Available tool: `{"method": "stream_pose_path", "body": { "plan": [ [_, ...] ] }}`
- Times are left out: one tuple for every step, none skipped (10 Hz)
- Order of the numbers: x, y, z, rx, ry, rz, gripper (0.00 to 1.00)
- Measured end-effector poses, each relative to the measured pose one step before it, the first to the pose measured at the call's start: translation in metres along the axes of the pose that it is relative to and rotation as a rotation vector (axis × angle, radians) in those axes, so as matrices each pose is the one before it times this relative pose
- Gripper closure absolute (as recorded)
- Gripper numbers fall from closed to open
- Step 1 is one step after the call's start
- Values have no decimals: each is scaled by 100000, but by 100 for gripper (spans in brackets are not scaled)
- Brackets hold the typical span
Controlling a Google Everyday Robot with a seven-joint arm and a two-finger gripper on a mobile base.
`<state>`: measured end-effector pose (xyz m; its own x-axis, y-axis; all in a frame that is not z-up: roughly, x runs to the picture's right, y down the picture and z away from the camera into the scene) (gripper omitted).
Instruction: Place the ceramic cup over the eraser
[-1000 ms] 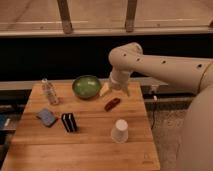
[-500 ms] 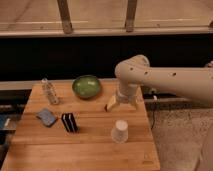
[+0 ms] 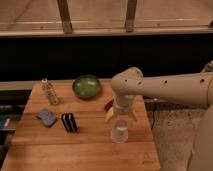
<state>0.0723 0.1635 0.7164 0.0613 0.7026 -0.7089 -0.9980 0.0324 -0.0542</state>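
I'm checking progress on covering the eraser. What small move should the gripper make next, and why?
Probably lower straight down to grasp the cup: the gripper hangs right above it, the cup stands on the table, and the eraser lies uncovered farther along the table.

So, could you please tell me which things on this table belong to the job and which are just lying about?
Part of the job:
- ceramic cup, at the front right
- eraser, apart from the cup, to its left
- gripper, just above the cup

Lying about:
- green bowl
- clear bottle
- blue-grey pad
- reddish-brown thing, partly hidden by the arm
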Motion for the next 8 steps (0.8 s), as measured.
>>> {"method": "stream_pose_path", "body": {
  "plan": [
    [114, 236, 53, 110, -111, -48, 20],
    [-5, -153, 24, 182, -7, 149, 20],
    [0, -117, -13, 76, -5, 217, 20],
    [-18, 74, 4, 50, 48, -168, 20],
    [-11, 57, 22, -53, 133, -25, 20],
    [125, -152, 120, -505, 532, 980, 20],
    [400, -876, 124, -1334, 597, 2308, 20],
    [326, -879, 57, -1349, 371, 1484, 20]
  ]
}}
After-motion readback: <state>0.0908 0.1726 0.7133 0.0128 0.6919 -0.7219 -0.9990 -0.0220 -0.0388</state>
